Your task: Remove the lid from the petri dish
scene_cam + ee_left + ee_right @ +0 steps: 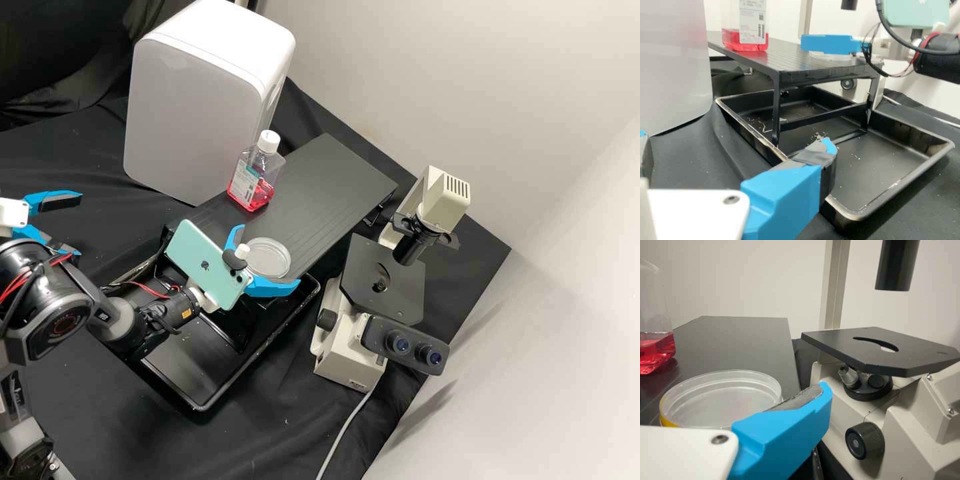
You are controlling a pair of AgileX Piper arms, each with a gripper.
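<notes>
Petri dish (275,253) on black platform (333,180): right gripper (270,258), jaws apart, straddles it, seemingly poised to grip the lid (720,390).

High camera: fixed, off the arms, above the bench (80,167), facing forward and down at a middling slant; far enough back to take in the full layout. Left wrist camera: low, near bench level, looks across the tray (880,170) at the platform (805,60) edge-on. Right wrist camera: close, at dish (720,395) rim height, facing the microscope (890,355). Platform and flask (255,177) shared by all three.
</notes>
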